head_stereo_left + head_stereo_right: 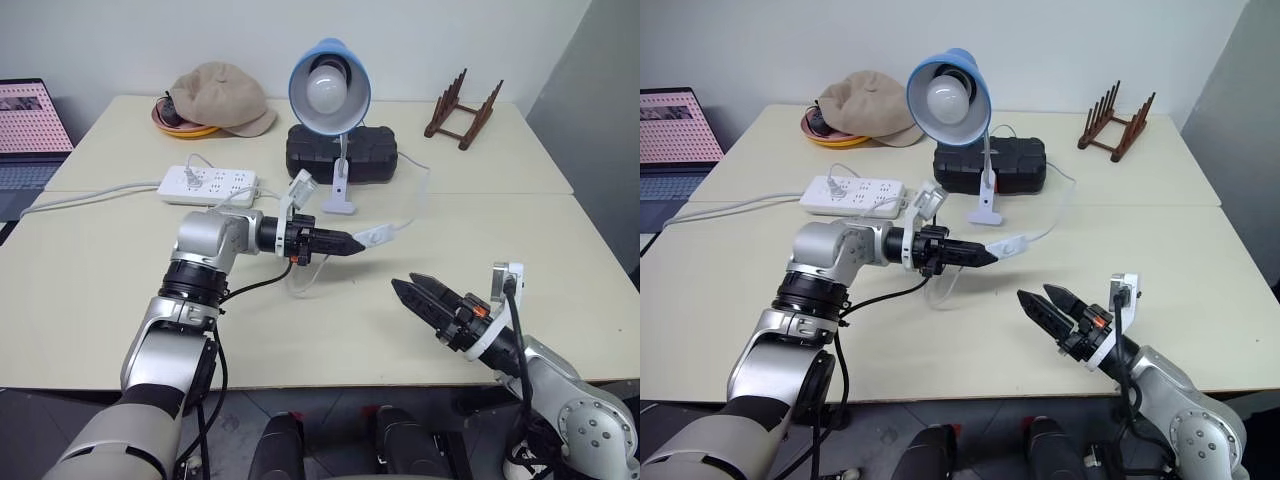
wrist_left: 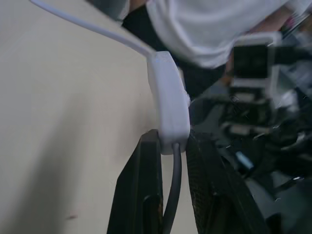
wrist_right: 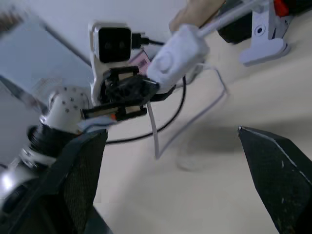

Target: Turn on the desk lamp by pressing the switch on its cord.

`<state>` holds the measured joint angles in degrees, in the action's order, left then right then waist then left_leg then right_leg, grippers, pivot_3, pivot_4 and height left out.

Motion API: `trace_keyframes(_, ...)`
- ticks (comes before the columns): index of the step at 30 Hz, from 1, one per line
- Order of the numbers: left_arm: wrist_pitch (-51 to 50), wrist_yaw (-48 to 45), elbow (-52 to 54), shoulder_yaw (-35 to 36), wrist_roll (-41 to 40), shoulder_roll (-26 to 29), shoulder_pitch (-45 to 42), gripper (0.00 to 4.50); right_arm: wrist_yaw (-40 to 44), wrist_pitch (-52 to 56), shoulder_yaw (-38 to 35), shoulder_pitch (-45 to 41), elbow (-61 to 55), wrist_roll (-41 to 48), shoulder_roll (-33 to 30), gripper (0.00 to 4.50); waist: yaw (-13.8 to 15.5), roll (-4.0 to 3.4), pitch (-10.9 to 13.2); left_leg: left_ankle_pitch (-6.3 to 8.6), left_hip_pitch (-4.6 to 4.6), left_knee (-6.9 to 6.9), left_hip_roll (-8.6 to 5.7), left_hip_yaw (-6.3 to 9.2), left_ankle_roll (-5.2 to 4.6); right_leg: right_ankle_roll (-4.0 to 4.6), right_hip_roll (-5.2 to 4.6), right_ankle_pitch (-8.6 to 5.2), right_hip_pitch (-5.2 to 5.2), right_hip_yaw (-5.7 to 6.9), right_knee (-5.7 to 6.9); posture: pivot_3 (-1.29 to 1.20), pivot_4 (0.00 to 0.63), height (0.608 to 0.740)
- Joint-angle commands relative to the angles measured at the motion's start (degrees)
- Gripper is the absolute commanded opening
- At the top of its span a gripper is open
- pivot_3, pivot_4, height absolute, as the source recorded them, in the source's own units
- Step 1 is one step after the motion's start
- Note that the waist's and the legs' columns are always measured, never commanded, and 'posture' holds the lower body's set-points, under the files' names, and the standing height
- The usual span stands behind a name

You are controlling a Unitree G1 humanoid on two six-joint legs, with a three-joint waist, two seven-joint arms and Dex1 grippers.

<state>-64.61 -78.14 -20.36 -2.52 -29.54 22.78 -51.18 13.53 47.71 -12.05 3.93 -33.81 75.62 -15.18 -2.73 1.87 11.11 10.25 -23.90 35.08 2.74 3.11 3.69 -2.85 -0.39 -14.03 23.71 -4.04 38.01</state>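
Note:
The desk lamp (image 1: 328,85), with its light-blue shade and round white bulb, stands on its white clip base at the back of the table. Its thin white cord (image 1: 415,205) runs forward to the small white switch (image 1: 375,237), which hangs lifted a little above the tabletop. My left gripper (image 1: 350,243) points level to the right and is shut on the switch's near end (image 2: 168,97), with the cord passing down between its fingers (image 2: 148,165). My right gripper (image 1: 420,290) is open, lower and to the right of the switch, its tips aimed toward it (image 3: 178,56).
A white power strip (image 1: 208,183) lies left of the lamp, and a black case (image 1: 340,150) sits behind the clip. A beige cap (image 1: 222,98) on an orange plate (image 1: 185,127), a wooden rack (image 1: 462,112) and a laptop (image 1: 30,130) line the back and left.

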Motion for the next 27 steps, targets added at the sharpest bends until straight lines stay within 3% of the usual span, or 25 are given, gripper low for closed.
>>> trace_keyframes(1,-10.3,4.5,8.1,4.3,-7.8,-0.9,2.7,0.36,-3.7,-1.5,0.4,-3.6,-0.1,8.2,0.4,4.5,-0.4,0.0,0.0,0.0,0.02,0.0,0.0,0.01,0.0,0.02,0.0,-0.01,0.0,0.0,0.02,0.0,0.15,0.74)
trace_keyframes(5,-14.8,8.7,12.6,6.0,-11.7,-1.5,5.0,0.36,-6.4,-3.0,0.8,-6.6,1.2,13.6,0.3,4.5,-0.6,-0.01,0.0,-0.01,0.07,0.01,0.02,0.04,-0.02,0.03,0.04,0.0,-0.01,0.0,0.07,0.0,0.15,0.74)
trace_keyframes(24,-18.3,18.5,16.7,8.7,-21.4,-2.0,7.0,0.36,-5.7,-4.1,5.8,-10.7,4.7,10.7,-2.0,4.5,-0.5,-0.01,0.0,-0.01,0.03,-0.01,0.0,0.0,-0.02,0.03,0.03,-0.01,-0.01,-0.02,-0.04,0.0,0.15,0.74)
trace_keyframes(27,-18.1,19.1,16.8,8.5,-22.2,-1.6,7.0,0.36,-5.3,-4.2,5.9,-10.4,4.9,10.8,-2.4,4.0,-0.5,-0.01,0.0,-0.01,0.03,-0.02,0.0,0.01,-0.02,0.03,0.03,-0.01,-0.01,-0.02,-0.04,0.0,0.15,0.74)
